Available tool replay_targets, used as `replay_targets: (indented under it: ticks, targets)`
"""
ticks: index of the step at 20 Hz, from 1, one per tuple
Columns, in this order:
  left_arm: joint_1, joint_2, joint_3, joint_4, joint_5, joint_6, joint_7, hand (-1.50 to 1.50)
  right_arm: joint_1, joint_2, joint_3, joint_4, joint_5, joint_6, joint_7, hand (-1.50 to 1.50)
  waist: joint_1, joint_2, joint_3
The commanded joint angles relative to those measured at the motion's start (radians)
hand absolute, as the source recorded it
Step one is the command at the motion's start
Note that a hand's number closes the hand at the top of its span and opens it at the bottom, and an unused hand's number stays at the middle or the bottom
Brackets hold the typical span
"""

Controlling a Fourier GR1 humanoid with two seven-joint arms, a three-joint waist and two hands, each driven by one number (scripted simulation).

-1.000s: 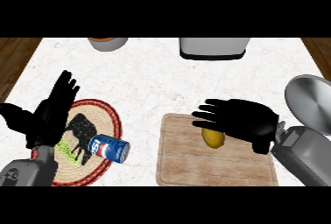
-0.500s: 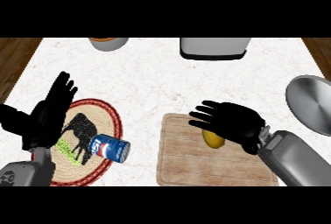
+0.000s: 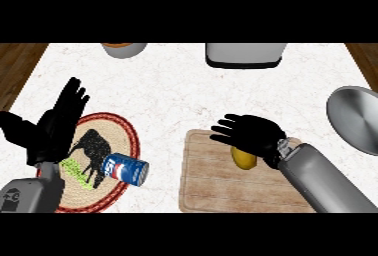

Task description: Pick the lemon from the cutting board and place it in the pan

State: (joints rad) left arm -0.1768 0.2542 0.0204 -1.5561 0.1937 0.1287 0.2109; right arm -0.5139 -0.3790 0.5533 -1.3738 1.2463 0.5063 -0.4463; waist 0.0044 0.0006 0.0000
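The right hand (image 3: 251, 134) hovers over the lemon (image 3: 244, 158) with fingers spread and nothing held; the lemon lies on the board (image 3: 214, 190), partly under the palm. To grasp well, I judge the hand should come straight down, centre the palm over the fruit and curl fingers and thumb round its long sides, since a smooth, oval lemon may roll. The board is pale, grained wood, flat and rectangular. The pan (image 3: 358, 117), round grey metal, sits at the right edge of the white marbled bench (image 3: 177, 90), well apart. The left hand (image 3: 55, 125) rests open, fingers up, at the left.
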Motion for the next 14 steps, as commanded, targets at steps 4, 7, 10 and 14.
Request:
replay_targets:
  ticks: [4, 7, 10, 14]
  targets:
    - [-0.008, -0.015, 0.024, -0.055, -0.017, 0.002, 0.052, 0.0, 0.018, 0.082, -0.043, 0.051, 0.069, -0.01, -0.025, -1.5, -0.002, -0.001, 0.0]
    - [0.026, -0.038, 0.025, 0.037, -0.02, -0.038, -0.047, 0.0, -0.013, 0.115, -0.063, 0.169, 0.078, -0.087, -0.077, -1.5, 0.0, 0.001, 0.0]
    - [0.023, -0.06, 0.002, -0.057, -0.051, 0.002, 0.03, 0.0, 0.032, 0.15, -0.05, 0.119, 0.126, -0.045, -0.037, -1.5, -0.003, -0.001, 0.0]
    - [0.021, -0.037, 0.037, -0.043, -0.032, -0.041, 0.022, 0.0, -0.036, 0.19, -0.072, 0.322, 0.164, -0.11, -0.09, -1.5, 0.002, 0.0, 0.0]
